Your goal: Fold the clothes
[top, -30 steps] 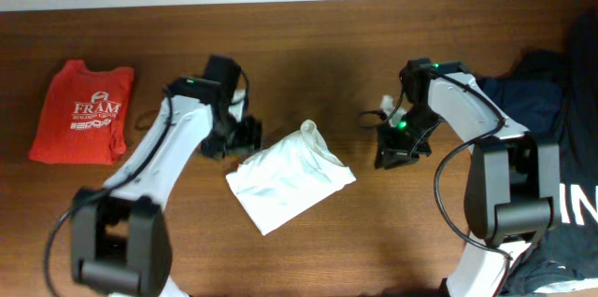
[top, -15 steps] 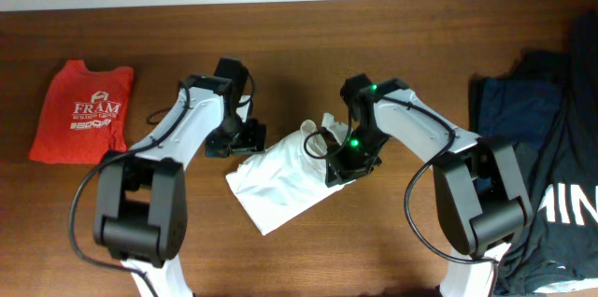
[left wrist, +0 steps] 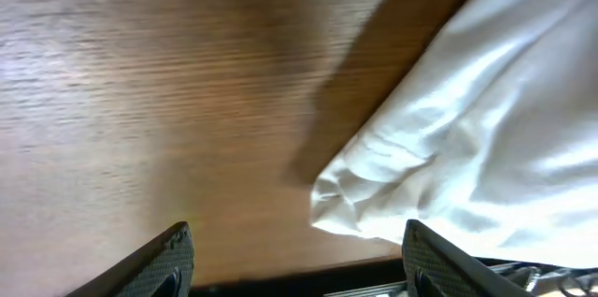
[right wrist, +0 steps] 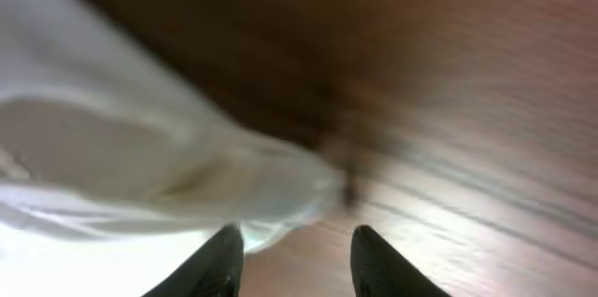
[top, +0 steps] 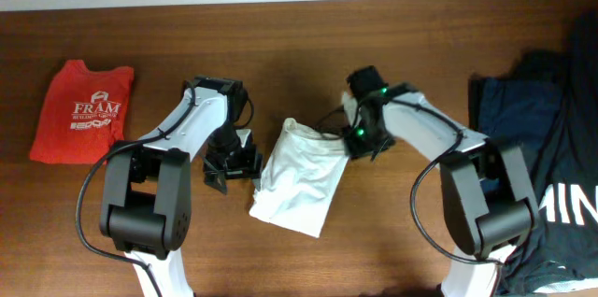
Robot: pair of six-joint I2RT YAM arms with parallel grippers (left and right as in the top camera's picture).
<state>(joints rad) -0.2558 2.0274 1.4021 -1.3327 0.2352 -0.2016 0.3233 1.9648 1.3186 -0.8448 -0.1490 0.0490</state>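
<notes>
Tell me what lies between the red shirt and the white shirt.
Overhead view: only the left arm and bare table lie between the red shirt and the white shirt.

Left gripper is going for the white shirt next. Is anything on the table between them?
Nothing visible. The left gripper is open, and only bare table lies between it and the near edge of the white shirt. The red shirt lies well off on the arm's other side.
</notes>
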